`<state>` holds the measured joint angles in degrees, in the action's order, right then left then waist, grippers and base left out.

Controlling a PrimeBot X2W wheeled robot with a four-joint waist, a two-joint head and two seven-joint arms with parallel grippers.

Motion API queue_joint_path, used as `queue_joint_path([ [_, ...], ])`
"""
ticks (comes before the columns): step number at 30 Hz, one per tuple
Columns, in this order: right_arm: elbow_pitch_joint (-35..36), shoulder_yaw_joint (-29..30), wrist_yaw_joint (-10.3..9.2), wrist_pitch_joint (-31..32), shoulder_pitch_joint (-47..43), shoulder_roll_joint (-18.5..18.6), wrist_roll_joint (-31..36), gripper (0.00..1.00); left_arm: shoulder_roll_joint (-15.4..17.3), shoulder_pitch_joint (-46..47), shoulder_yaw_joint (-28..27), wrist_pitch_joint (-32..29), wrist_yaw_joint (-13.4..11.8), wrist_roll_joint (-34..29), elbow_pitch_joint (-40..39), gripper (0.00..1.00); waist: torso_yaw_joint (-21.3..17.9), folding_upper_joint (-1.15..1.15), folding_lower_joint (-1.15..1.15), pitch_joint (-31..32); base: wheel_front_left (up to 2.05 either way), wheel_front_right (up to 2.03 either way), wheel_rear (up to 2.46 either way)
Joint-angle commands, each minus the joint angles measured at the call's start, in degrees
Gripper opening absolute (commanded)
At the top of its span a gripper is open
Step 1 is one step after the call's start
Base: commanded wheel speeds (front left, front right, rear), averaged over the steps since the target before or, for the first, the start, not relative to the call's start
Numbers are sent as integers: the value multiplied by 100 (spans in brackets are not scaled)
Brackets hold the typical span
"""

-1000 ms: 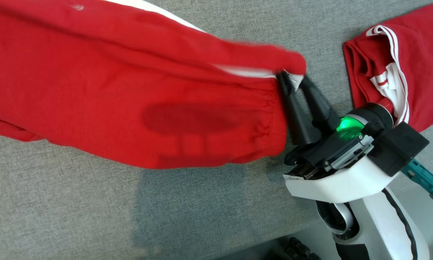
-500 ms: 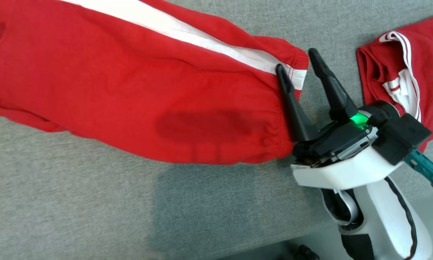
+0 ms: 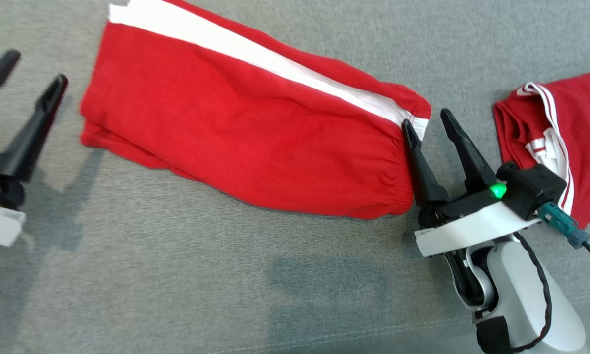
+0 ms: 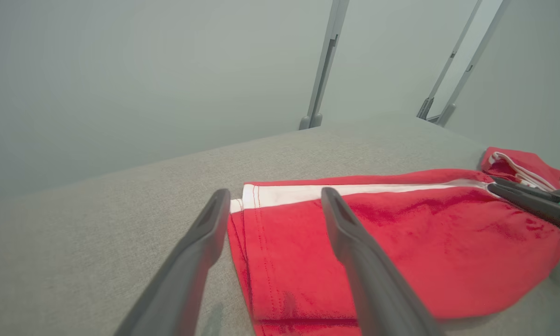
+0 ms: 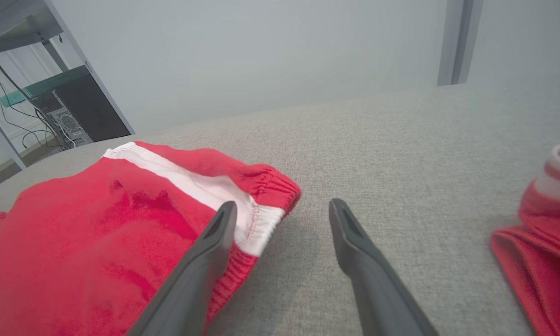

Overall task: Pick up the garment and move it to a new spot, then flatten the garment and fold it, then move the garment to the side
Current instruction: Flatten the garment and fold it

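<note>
Change: right tool (image 3: 425,119) has released the garment (image 3: 255,132) and is now spread at its elastic end; left tool (image 3: 35,66) spread near its hem | Handling: likely soft, light — we'd pinch corners.

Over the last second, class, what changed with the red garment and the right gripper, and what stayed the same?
The right gripper let go of the red garment: a second ago it was pinched shut on the waistband corner, and now it stands open beside it. The garment has settled flat on the grey surface. The second red garment stayed put.
</note>
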<state>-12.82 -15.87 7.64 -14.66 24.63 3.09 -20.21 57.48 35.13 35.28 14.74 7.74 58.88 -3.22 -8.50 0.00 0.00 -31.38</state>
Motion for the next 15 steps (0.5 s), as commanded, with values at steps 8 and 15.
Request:
queue_joint_path([
  [8,-172,19,-15,-34,-393,-21,9,100,-493,-815,-713,26,-25,-241,163,100,374,0,0,842,0,0,0],
  [15,-271,118,-15,-34,-612,-21,17,100,-1019,-1333,-947,26,-25,-547,509,100,440,0,0,1361,0,0,0],
])
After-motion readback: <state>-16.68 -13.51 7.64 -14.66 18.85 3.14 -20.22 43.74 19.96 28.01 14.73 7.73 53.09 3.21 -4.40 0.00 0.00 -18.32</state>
